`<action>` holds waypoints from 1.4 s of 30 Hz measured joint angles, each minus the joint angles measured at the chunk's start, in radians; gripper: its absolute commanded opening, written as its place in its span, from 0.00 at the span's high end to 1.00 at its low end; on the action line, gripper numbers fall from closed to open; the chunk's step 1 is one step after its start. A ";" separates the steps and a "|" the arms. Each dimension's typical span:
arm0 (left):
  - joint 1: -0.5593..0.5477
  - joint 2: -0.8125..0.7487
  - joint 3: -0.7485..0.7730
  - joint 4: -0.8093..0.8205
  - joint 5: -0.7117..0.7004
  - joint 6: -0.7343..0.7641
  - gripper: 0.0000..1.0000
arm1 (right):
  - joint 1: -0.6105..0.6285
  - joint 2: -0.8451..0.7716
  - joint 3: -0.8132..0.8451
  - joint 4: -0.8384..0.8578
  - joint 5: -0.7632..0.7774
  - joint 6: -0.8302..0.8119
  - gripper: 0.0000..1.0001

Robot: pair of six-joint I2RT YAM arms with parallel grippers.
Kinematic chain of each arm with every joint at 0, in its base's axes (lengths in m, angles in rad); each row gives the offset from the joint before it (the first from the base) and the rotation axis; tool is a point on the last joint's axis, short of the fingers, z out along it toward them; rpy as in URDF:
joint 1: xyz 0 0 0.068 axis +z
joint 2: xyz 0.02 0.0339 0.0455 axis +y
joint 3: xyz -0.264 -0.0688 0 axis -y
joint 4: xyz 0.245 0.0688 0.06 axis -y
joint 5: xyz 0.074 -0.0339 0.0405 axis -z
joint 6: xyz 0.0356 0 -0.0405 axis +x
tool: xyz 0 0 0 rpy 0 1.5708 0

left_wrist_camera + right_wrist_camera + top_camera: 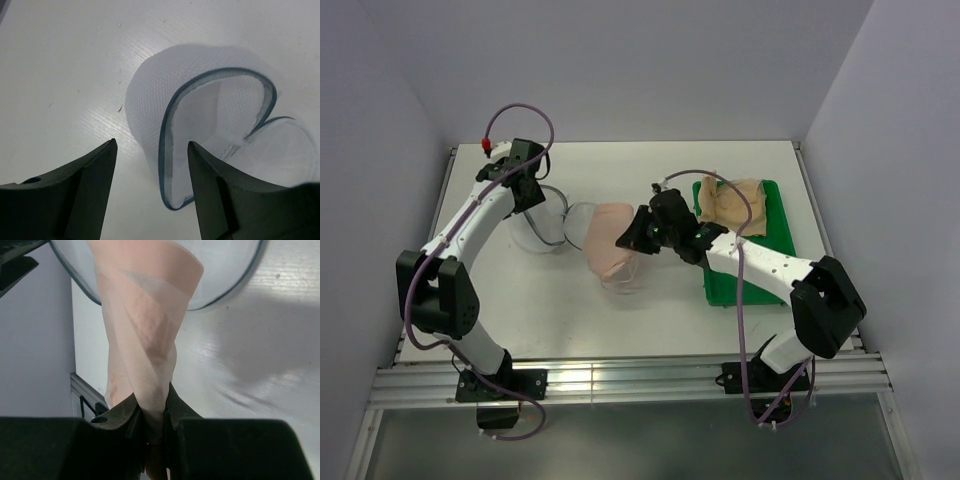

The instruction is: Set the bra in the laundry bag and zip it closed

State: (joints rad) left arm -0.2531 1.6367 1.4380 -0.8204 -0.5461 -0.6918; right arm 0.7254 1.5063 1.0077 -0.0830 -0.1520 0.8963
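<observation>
Right gripper [150, 412] pinches bra [145, 315], seemingly over laundry bag [150, 92]; tan garment [732, 203] on tray [777, 225].

A robot lab cell: a white table [530, 300] boxed by bare pale walls [620, 60], aluminium rails [620, 385] along the bottom of the frame.

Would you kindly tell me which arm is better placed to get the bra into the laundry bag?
Right. The right arm has its jaws shut on the bra, held over one open half of the laundry bag. The left arm has open, empty jaws beside the bag's raised half.
</observation>
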 measured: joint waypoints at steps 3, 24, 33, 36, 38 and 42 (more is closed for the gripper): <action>0.008 0.031 0.035 0.000 0.000 0.013 0.36 | -0.006 0.000 0.032 -0.012 -0.004 -0.005 0.93; 0.038 0.133 0.044 0.053 0.050 0.085 0.74 | -0.030 0.324 0.491 -0.151 -0.047 -0.058 0.94; 0.038 0.095 -0.071 0.090 0.163 0.132 1.00 | -0.031 0.555 0.770 -0.238 -0.080 -0.103 0.97; 0.038 0.050 -0.114 0.106 0.202 0.150 1.00 | -0.029 0.602 0.819 -0.249 -0.090 -0.111 0.99; 0.038 0.016 -0.133 0.106 0.220 0.157 1.00 | -0.023 0.613 0.821 -0.253 -0.100 -0.115 0.99; 0.038 -0.028 -0.138 0.113 0.250 0.175 1.00 | -0.002 0.615 0.805 -0.254 -0.106 -0.129 0.99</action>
State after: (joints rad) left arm -0.2153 1.6089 1.2999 -0.7074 -0.2962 -0.5167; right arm 0.7238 2.1216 1.8126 -0.3370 -0.2581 0.7673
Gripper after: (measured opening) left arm 0.035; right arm 0.193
